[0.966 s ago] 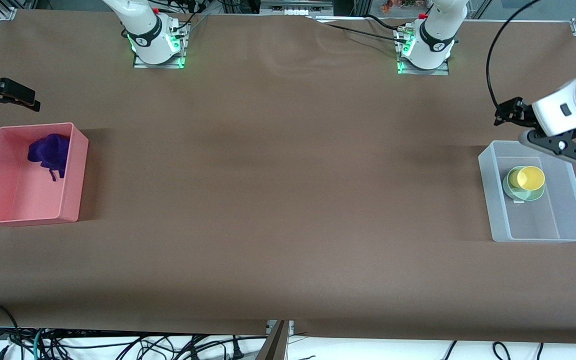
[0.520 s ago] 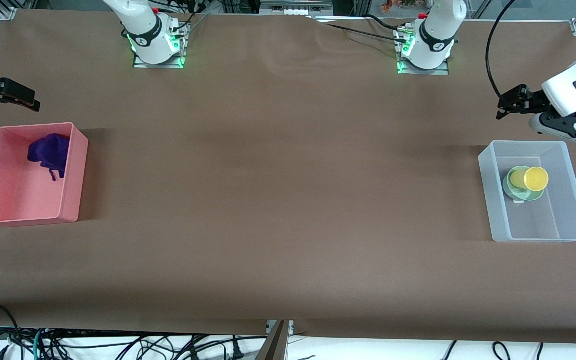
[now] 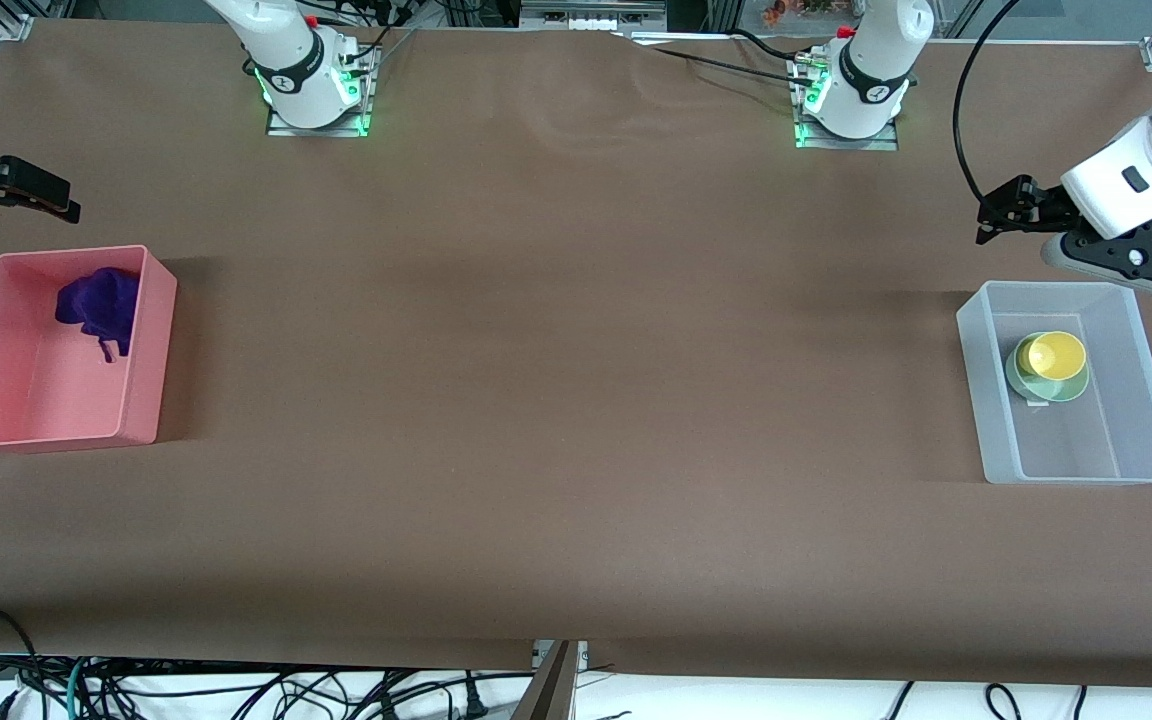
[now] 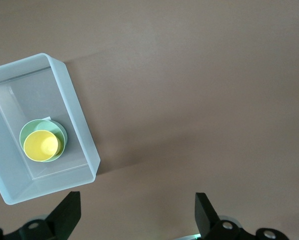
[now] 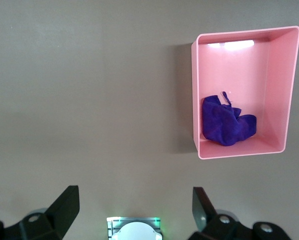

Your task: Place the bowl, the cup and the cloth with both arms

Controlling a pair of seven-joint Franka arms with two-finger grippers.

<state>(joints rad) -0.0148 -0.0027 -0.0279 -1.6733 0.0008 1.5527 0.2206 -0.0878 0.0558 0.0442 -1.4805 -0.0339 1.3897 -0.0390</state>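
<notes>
The yellow cup [image 3: 1056, 353] stands inside the pale green bowl [image 3: 1074, 386], which sits in a clear plastic bin [image 3: 1086, 470] at the left arm's end of the table. In the left wrist view the cup [image 4: 41, 145] and the bowl [image 4: 35, 124] show from above. My left gripper [image 3: 988, 215] hangs open and empty over the bare table beside that bin; its fingers [image 4: 69, 210] stand wide apart. The purple cloth [image 3: 96, 303] lies crumpled in a pink bin [image 3: 151, 350] at the right arm's end. My right gripper [image 3: 46, 195] is open over the table beside the pink bin, holding nothing.
The brown table [image 3: 556, 400] spreads between the two bins. Both arm bases [image 3: 316, 95] [image 3: 851, 105] stand along the edge farthest from the front camera. The right wrist view shows the cloth [image 5: 227, 125], the pink bin [image 5: 282, 90] and the right arm's base [image 5: 134, 227].
The left gripper has shifted a little, high above the table. The cup tipped in the bowl, then settled upright. The right arm has not moved.
</notes>
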